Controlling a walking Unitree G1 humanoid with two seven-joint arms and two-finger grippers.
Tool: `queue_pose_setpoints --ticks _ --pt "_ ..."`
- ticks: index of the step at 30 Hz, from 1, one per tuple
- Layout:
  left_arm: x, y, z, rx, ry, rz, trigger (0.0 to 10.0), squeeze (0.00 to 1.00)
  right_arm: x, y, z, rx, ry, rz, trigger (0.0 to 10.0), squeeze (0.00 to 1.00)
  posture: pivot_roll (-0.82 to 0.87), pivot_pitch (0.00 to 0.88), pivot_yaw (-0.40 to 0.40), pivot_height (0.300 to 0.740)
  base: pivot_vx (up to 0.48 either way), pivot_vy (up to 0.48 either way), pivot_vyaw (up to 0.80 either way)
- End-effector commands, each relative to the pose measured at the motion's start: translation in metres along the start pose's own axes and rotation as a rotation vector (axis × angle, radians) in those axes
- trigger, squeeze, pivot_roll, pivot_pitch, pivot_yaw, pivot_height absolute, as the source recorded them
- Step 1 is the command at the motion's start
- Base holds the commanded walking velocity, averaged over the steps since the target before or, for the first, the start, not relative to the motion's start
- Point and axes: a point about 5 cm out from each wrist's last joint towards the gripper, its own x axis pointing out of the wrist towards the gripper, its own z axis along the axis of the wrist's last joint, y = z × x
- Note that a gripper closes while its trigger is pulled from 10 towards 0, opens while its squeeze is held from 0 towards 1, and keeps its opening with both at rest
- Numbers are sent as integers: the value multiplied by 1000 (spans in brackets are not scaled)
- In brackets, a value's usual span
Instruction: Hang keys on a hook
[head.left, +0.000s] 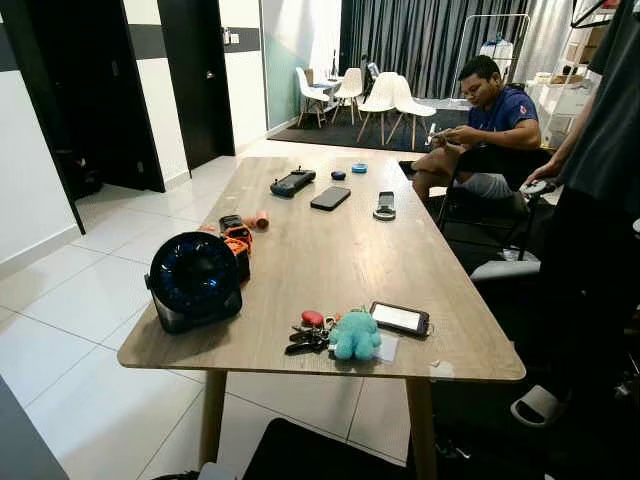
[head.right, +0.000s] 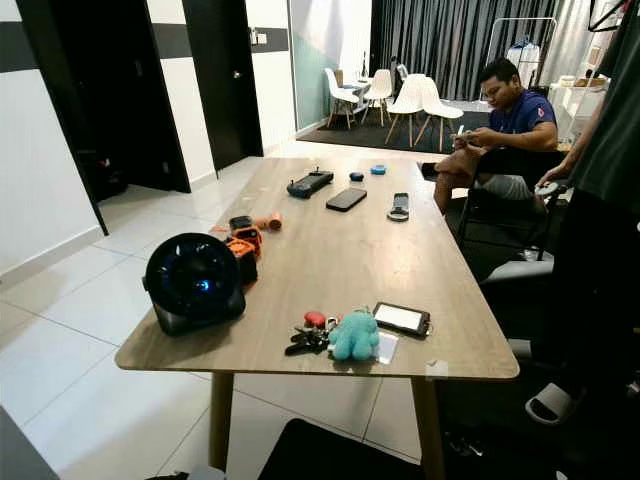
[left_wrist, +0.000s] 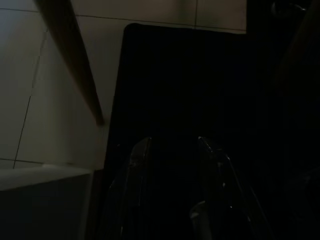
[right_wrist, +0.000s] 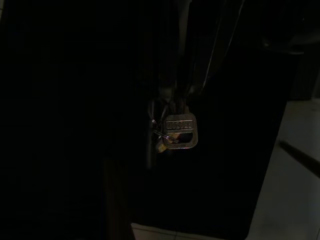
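Right gripper hangs low in shadow, fingers pinched on keys dangling below the tips over a dark mat. Left gripper idle beside the table leg, fingers spread, empty. Another key bunch lies on the table, touching the teal plush. No hook visible; best to keep the pinch firm and carry slowly so the ring doesn't swing.

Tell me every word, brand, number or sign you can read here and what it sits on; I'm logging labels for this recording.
Nothing can be read with confidence.
Key hanging at the right gripper: stamped lettering on its head, too dark and small to read.
Phone near the table's front edge: bright screen, no legible text.
Black fan: no readable marking.
Bunch of keys with teal plush toy: no readable text.
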Motion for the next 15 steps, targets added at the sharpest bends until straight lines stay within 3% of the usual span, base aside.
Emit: queue_pose_setpoints --ticks 1,15 --pt "-3 3 -5 -16 19 11 10000 0 1 3 0 -12 4 17 10000 0 19 19 27 740 0 0 800" --pt "-3 4 -6 -9 22 4 10000 0 -1 3 -4 -47 19 25 10000 0 18 6 27 740 0 0 800"
